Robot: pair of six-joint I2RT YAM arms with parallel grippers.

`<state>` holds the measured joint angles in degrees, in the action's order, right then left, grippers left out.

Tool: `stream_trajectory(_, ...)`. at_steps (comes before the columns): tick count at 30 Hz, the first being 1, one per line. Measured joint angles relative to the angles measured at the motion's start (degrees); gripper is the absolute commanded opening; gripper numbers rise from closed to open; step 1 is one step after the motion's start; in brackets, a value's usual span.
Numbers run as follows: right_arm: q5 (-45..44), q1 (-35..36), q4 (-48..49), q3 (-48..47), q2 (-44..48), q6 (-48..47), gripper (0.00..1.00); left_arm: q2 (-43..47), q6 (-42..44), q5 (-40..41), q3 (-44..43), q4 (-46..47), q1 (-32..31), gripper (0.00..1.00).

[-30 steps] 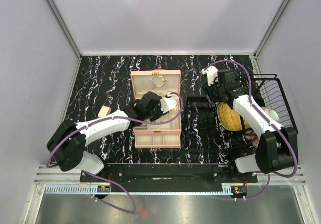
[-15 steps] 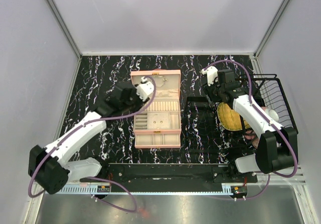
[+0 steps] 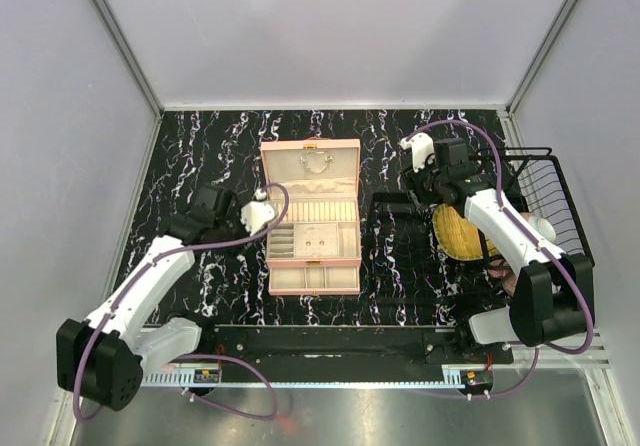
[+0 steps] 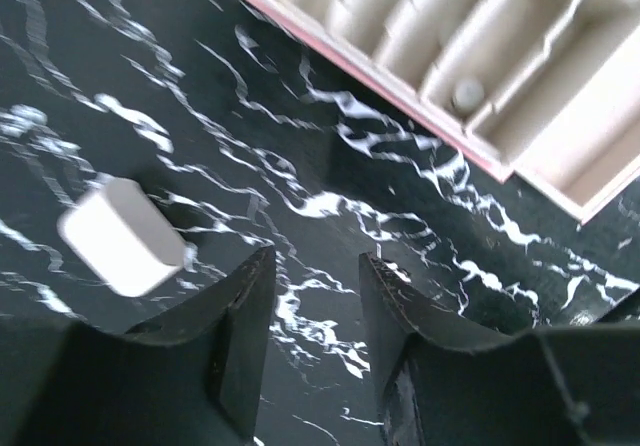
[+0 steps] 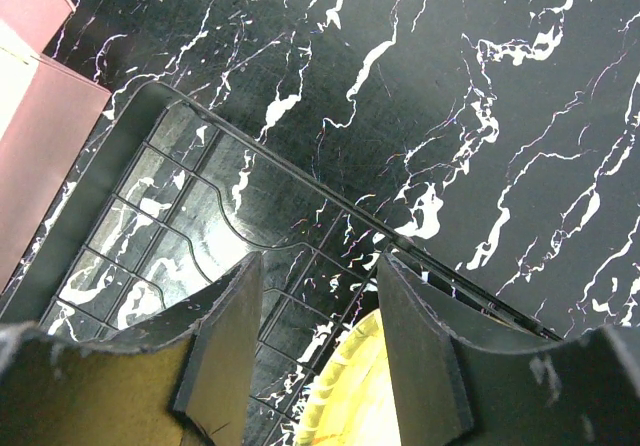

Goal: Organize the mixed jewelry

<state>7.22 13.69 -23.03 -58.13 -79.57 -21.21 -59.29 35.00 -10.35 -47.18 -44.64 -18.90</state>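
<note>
**On the tabletop (image 3: 200,146) left of the case (image 3: 311,216), the left arm (image 3: 150,276) backs off empty**

It has swung off the case. The left gripper (image 4: 318,266) is half parted and holds nothing, so a piece was likely just placed. Right of the case, the right gripper (image 5: 322,276) gapes empty over a wire tray (image 5: 88,181). A white block (image 4: 122,236) lies left of the case. Some jewelry (image 3: 318,230) sits in the case's compartments.
</note>
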Motion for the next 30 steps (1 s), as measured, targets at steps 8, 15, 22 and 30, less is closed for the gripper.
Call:
stream_trajectory(8, 0.61, 0.00, -0.02, 0.00, 0.00, 0.00, 0.55, -2.51, 3.69, 0.02, 10.88, -0.96, 2.08, 0.42)
stream_trajectory(15, 1.05, 0.00, -0.09, 0.00, 0.00, 0.00, 0.56, -5.57, 3.72, 0.00, 12.59, 3.34, 3.58, 0.43)
stream_trajectory(22, 1.05, 0.00, -0.48, 0.00, 0.00, 0.00, 0.56, -8.52, 3.58, -0.02, 13.14, 6.12, 5.29, 0.42)
stream_trajectory(30, 1.05, -0.02, -0.68, 0.00, -0.02, 0.00, 0.55, -9.07, 2.84, -0.98, 13.20, 7.13, 5.73, 0.41)
